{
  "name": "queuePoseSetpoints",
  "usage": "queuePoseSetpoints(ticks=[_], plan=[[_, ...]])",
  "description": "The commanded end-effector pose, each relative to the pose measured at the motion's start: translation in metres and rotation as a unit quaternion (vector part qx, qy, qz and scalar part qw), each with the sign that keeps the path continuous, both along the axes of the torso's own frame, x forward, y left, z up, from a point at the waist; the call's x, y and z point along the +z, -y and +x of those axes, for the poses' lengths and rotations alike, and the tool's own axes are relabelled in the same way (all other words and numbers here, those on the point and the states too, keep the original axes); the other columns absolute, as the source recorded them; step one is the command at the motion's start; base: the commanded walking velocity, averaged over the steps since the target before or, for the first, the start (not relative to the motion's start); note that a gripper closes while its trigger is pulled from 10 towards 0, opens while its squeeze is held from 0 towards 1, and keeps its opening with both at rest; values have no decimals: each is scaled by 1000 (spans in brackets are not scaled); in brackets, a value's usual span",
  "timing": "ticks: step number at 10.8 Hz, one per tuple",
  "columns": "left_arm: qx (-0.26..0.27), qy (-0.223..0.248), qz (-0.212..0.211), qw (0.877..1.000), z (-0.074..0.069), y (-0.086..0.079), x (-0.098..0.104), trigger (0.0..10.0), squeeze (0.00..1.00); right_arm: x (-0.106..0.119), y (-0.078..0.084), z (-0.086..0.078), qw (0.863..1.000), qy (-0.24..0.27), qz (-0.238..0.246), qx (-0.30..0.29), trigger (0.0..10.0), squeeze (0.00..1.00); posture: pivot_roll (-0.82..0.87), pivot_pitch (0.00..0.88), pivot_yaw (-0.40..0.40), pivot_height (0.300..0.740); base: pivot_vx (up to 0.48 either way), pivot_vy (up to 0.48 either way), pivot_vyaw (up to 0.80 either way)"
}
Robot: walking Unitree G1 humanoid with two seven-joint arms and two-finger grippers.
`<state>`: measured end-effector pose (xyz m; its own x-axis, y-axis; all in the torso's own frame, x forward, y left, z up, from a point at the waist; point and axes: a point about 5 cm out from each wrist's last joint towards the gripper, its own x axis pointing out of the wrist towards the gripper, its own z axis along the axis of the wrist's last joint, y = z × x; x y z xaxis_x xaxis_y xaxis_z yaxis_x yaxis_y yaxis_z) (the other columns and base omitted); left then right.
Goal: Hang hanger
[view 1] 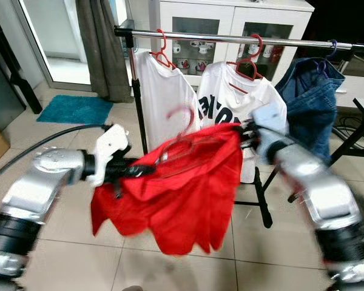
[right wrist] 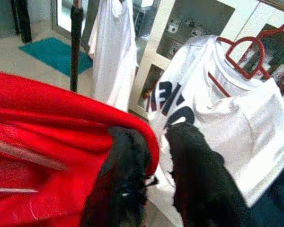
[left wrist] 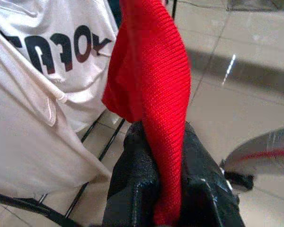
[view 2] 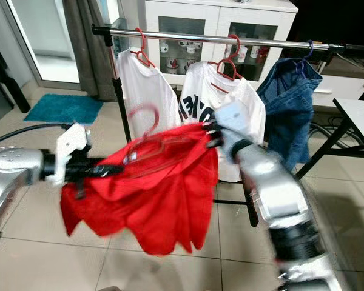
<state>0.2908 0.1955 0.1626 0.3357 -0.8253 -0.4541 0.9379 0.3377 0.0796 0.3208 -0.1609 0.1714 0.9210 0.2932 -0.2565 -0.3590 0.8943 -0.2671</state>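
Left pincer (view 1: pixel 133 171) gripping red shirt, right pincer (view 1: pixel 246 134) open with one finger inside the shirt's edge

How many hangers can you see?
4: two red hangers and a blue one on the rail, plus one inside the red shirt.

A metal rail (view 1: pixel 242 40) carries two white shirts (view 1: pixel 159 91) on red hangers (view 1: pixel 249 62) and a denim jacket (view 1: pixel 309 91) at its right end. The tiled floor (view 1: pixel 67 242) has a teal mat (view 1: pixel 73 109) at its far left.
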Motion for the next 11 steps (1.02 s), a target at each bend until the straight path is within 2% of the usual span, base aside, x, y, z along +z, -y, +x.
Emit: queuePoseSetpoints(ticks=[1,2,3,4,5,6,7,8,9,10,11], plan=[[4,-2,13,1000,-1,-10,4,0,0,10,31,5,998,19,-16,-57,0,0,-19,0,-12,740,0,0,0],[4,6,0,1000,-1,-11,10,0,0,9,33,5,999,12,-23,-44,0,0,-16,0,-16,740,0,0,0],[1,11,-7,1000,-2,-11,13,0,0,7,27,2,999,4,-30,-20,0,0,-14,0,-18,740,0,0,0],[6,20,-9,1000,-1,-12,15,0,0,0,16,-2,999,-12,-41,17,10000,0,-8,0,-22,740,0,0,0],[5,20,-10,1000,-1,-12,15,0,0,-3,13,-4,998,-19,-40,35,10000,0,-8,0,-23,740,0,0,0],[4,20,-7,1000,-1,-13,15,0,0,0,14,-11,996,-26,-25,76,10000,1000,-10,0,-20,740,0,0,0],[5,20,-6,1000,0,-14,16,0,0,3,17,-13,995,-25,-28,89,10000,1000,-11,0,-19,740,0,0,0],[3,20,-6,1000,0,-14,16,0,0,9,22,-19,991,-25,-30,131,10000,1000,-12,0,-17,740,0,0,0],[-4,19,-6,1000,0,-13,16,0,0,17,21,-32,977,-21,-37,210,10000,1000,-15,0,-14,740,0,0,0],[-12,18,-9,1000,-1,-12,17,0,0,25,19,-40,966,-16,-33,258,10000,1000,-17,0,-10,740,0,0,0],[-29,15,-16,999,-3,-9,18,0,0,39,7,-45,954,6,9,300,10000,1000,-17,0,-9,740,0,0,0]])
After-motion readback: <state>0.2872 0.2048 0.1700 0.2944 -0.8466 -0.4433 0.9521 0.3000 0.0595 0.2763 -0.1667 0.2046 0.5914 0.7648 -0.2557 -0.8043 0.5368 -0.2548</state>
